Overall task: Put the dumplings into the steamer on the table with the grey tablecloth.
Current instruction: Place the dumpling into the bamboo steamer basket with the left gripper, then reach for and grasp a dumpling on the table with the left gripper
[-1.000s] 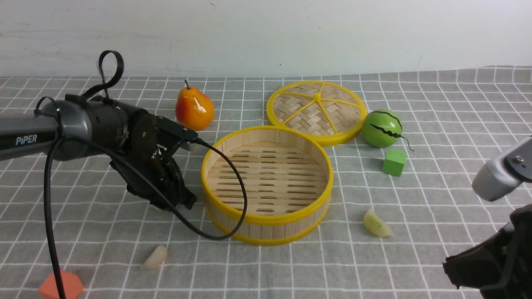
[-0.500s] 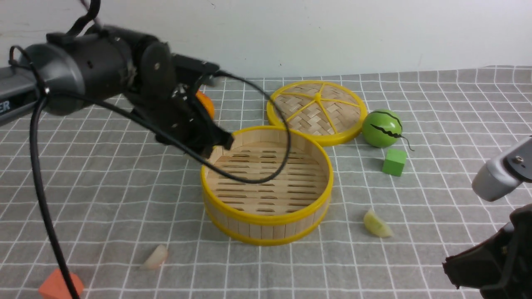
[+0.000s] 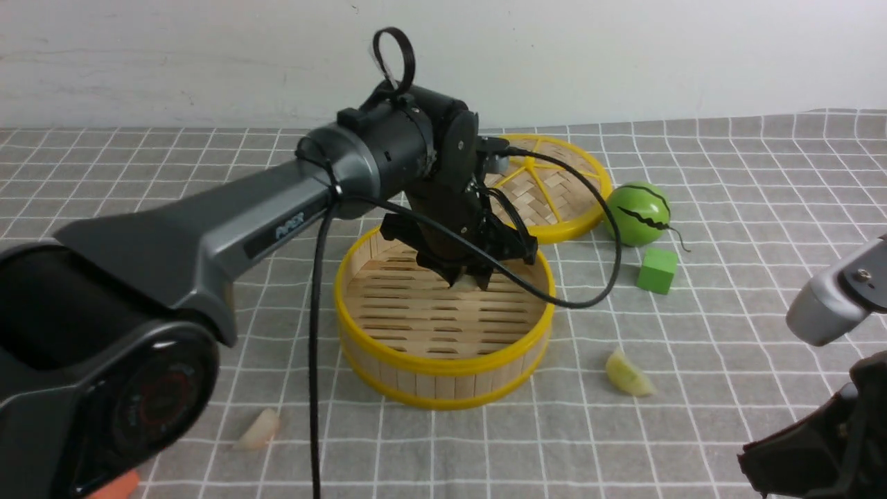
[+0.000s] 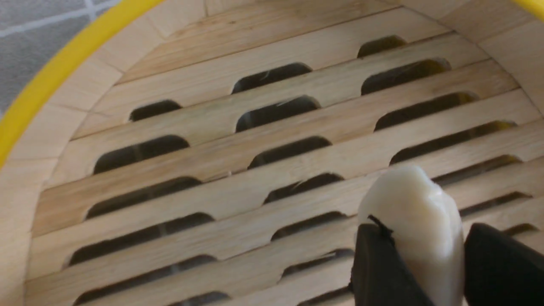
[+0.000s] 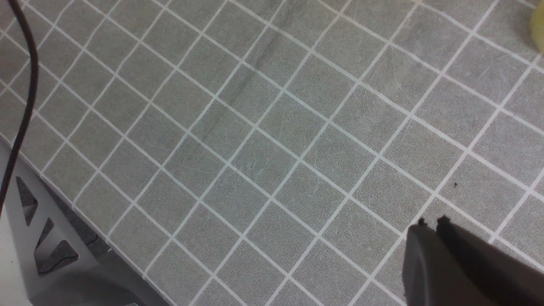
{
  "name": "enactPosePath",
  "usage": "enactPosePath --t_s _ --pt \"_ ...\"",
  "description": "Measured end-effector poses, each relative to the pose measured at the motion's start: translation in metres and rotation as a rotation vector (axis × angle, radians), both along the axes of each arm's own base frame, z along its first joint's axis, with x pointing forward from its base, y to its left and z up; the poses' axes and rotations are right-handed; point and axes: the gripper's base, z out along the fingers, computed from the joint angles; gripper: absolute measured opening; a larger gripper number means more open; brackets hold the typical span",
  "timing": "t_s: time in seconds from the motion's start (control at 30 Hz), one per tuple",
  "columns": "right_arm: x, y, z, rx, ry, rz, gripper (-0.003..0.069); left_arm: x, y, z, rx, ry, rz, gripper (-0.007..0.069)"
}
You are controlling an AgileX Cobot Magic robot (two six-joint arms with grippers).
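We are pinching one dumpling (image 4: 414, 212) in our left gripper (image 4: 425, 259), the jaws clamping its sides; it is hanging low over the slatted floor of the steamer (image 3: 443, 366), toward the far side; whether it is touching the slats we cannot tell. A yellowish dumpling (image 3: 628, 374) is lying on the cloth (image 3: 727, 312) right of the steamer; a pale dumpling (image 3: 259, 430) is lying front left of it. Our right gripper (image 5: 431, 223) is hovering over the cloth, jaws pressed together, holding nothing; the lid (image 3: 565, 197) is lying flat behind the steamer, a green ball (image 3: 636, 213) and cube (image 3: 657, 270) sitting to its right.
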Motion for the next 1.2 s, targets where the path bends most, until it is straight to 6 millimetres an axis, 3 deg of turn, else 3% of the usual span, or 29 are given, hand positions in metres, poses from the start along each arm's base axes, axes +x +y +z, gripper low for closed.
enactPosePath --t_s 0.13,0.27,0.43,0.47,0.53,0.7,0.8,0.9,0.97,1.0,1.13,1.2 --pt "0.0 0.0 0.0 0.0 0.0 0.0 0.0034 0.002 -0.005 -0.01 0.01 0.016 -0.006 0.0265" --pt "0.0 0.0 0.0 0.0 0.0 0.0 0.0038 0.002 -0.005 -0.01 0.03 0.018 -0.009 0.0387" --pt "0.0 0.0 0.0 0.0 0.0 0.0 0.004 -0.004 0.003 0.009 0.068 0.019 -0.009 0.0491" --pt "0.0 0.0 0.0 0.0 -0.001 0.0 0.004 -0.01 0.009 0.034 0.078 -0.011 -0.009 0.0509" --pt "0.0 0.0 0.0 0.0 -0.002 -0.001 0.004 -0.017 0.015 0.057 0.083 -0.038 -0.007 0.0515" --pt "0.001 0.0 0.001 0.006 -0.009 -0.005 0.0041 -0.05 0.047 0.137 0.137 -0.139 0.003 0.0521" --pt "0.0 0.002 0.001 0.019 -0.008 -0.001 0.0043 -0.072 0.064 0.156 0.156 -0.154 0.001 0.0521" --pt "0.0 0.003 0.001 0.025 -0.006 -0.002 0.0045 -0.086 0.077 0.154 0.177 -0.119 0.002 0.0521" --pt "0.0 0.003 0.001 0.025 -0.006 -0.002 0.005 -0.102 0.098 0.138 0.199 -0.033 0.018 0.0521" --pt "0.0 0.003 0.001 0.025 -0.006 -0.002 0.0051 -0.104 0.1 0.127 0.214 0.003 0.017 0.0521" --pt "0.0 0.003 0.002 0.029 -0.003 -0.001 0.0057 -0.127 0.148 0.066 0.243 0.22 0.091 0.0521" --pt "0.0 0.003 0.002 0.034 -0.001 -0.001 0.0059 -0.129 0.16 0.049 0.236 0.239 0.106 0.0521"
